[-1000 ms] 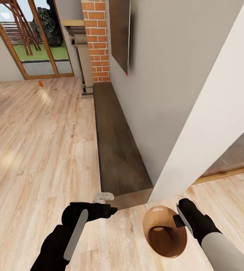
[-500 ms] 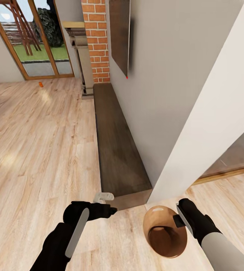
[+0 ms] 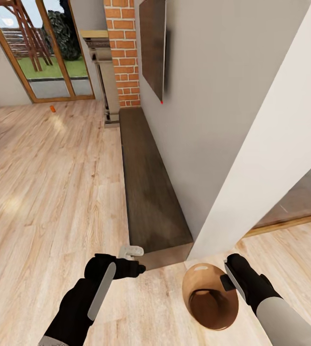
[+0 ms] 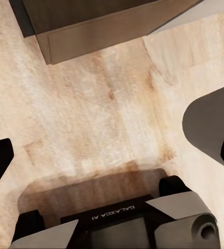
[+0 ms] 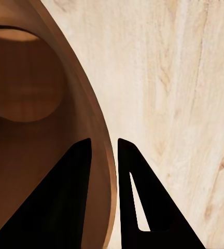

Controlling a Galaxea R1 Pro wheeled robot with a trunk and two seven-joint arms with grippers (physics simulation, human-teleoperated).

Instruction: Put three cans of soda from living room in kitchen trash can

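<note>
R gripper [image 5: 102, 155] clamps tash can [image 5: 34, 104] rim; L gripper [image 4: 112, 155] spread over floor; head view: far can [image 3: 53, 108].

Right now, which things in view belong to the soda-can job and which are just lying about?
Job:
- bin, right gripper clamped on its rim
- small orange can on the far floor
- left gripper, open and empty

Just there:
- low dark bench
- wall panel
- brick column
- glass doors
</note>
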